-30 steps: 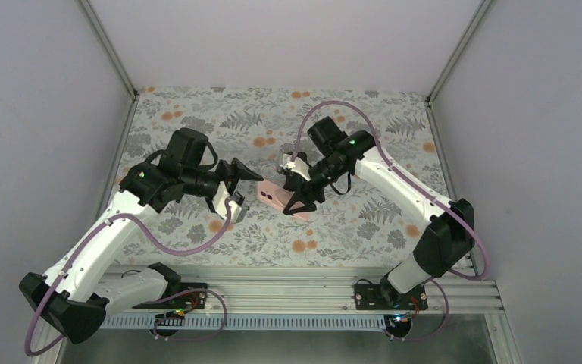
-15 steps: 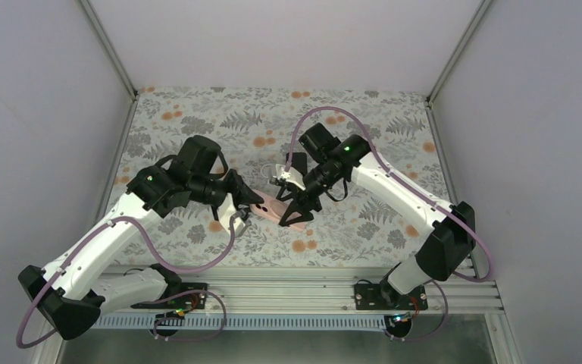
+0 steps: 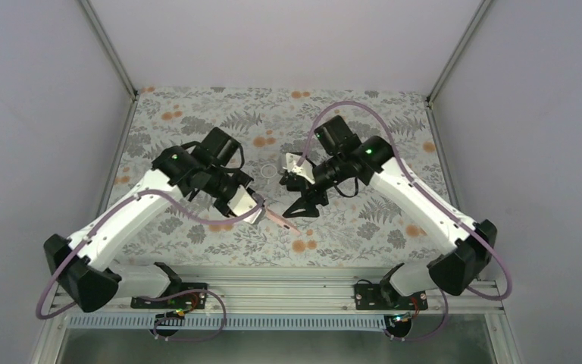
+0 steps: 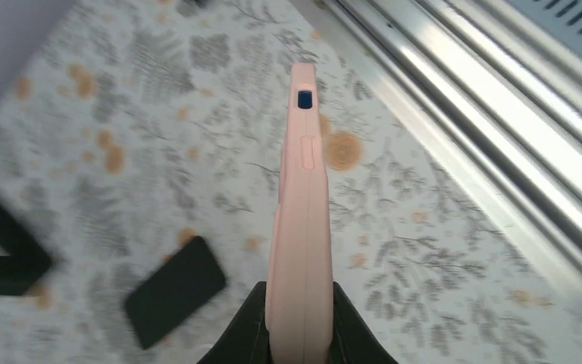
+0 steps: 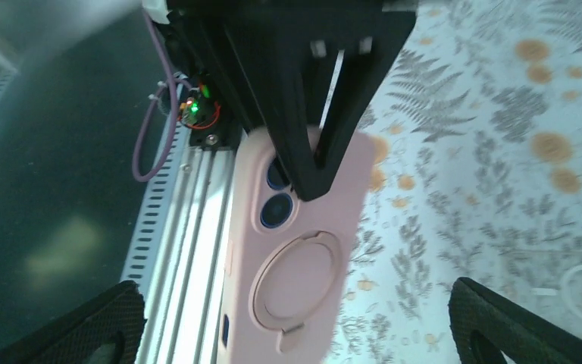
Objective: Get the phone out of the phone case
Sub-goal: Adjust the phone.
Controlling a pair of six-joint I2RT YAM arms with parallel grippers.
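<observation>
The pink phone case (image 3: 279, 218) hangs above the table with my left gripper (image 3: 254, 210) shut on one end. The left wrist view shows the case (image 4: 301, 212) edge-on between the left gripper (image 4: 299, 292) fingers. The phone's blue lenses (image 5: 276, 208) show through the camera opening of the case (image 5: 303, 258), so the phone sits inside. My right gripper (image 3: 307, 196) stands open just right of the case. The right gripper (image 5: 297, 296) fingers (image 5: 121, 326) are spread wide on either side of the case and do not touch it.
A metal rail (image 3: 288, 288) runs along the table's near edge, close under the case's free end. A thin ring (image 3: 270, 172) lies on the floral cloth behind the grippers. A flat black rectangle (image 4: 174, 292) shows left of the case; I cannot tell what it is.
My left gripper has shut on the case and swung it toward the near rail. My right gripper has opened, let the case go and risen a little.
</observation>
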